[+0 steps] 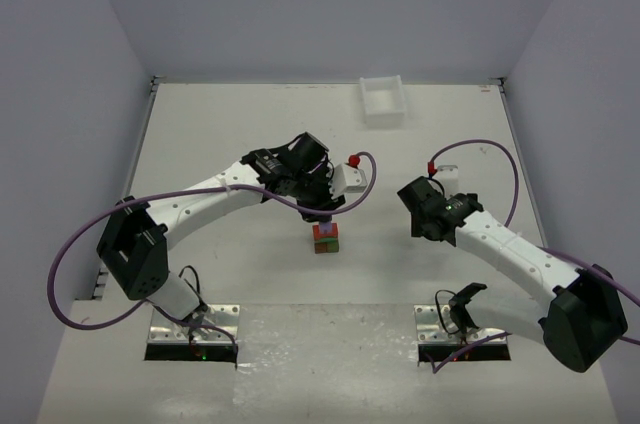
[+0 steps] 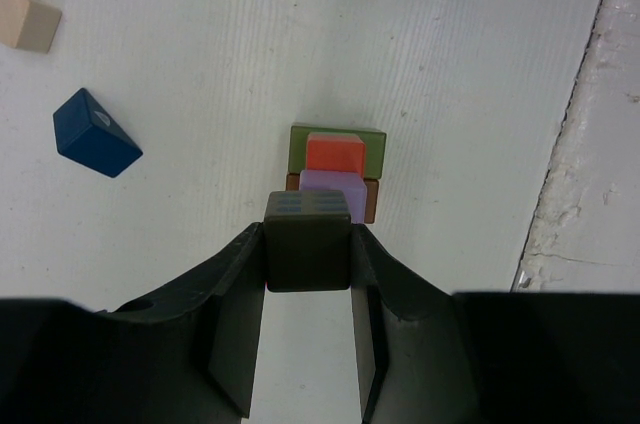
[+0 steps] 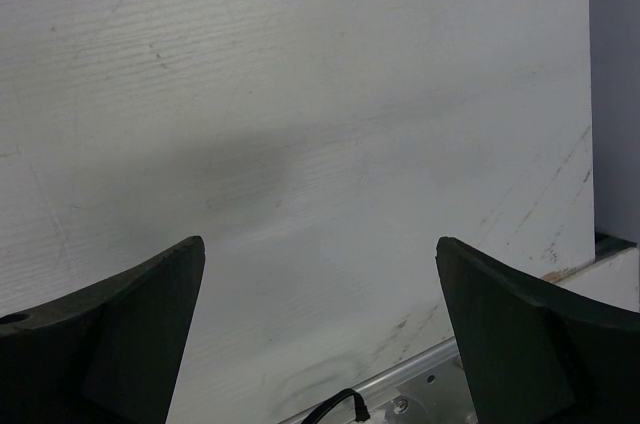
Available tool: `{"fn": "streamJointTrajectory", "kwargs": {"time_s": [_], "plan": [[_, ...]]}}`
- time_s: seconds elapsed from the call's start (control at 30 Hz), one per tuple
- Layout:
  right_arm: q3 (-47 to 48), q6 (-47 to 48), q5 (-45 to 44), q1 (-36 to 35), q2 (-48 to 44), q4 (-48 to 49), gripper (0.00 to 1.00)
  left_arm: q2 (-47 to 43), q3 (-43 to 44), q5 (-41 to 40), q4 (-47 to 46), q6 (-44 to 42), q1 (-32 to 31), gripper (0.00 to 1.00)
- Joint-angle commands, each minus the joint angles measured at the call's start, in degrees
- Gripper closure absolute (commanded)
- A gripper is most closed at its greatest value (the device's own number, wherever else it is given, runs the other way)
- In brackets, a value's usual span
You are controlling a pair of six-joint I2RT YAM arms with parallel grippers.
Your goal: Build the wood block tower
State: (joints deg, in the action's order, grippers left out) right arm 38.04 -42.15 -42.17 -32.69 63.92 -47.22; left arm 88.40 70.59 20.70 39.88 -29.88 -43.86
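One beige block [image 2: 28, 18], one blue block [image 2: 95, 134] and one dark olive block [image 2: 307, 254]. There is one tower [image 1: 325, 237], and four pieces of it show: one green block [image 2: 296, 149], one brown block [image 2: 371, 200], one red-orange block [image 2: 335, 152] and one purple block [image 2: 333, 190]. That makes seven in all. Only a sliver of the brown shows, so it may be more than one piece. One white tray [image 1: 383, 101]. One table [image 1: 220, 134]. Two arms, the left arm [image 1: 200, 199] and the right arm [image 1: 510, 249]. Two purple cables, the left cable [image 1: 52, 274] and the right cable [image 1: 480, 141].

overhead and close downward left wrist views share the tower [image 1: 325, 237]
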Motion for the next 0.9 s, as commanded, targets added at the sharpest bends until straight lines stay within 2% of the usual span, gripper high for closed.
{"fn": "streamJointTrajectory", "kwargs": {"time_s": [0.0, 0.87], "plan": [[0.63, -2.01, -2.44, 0.34, -0.20, -0.50, 0.01, -0.95, 0.39, 2.23, 0.11, -1.53, -0.53, 0.96], [0.45, -2.06, -2.30, 0.27, -0.80, -0.41, 0.01, 0.95, 0.44, 4.52, 1.17, -5.26, -0.78, 0.91]]}}
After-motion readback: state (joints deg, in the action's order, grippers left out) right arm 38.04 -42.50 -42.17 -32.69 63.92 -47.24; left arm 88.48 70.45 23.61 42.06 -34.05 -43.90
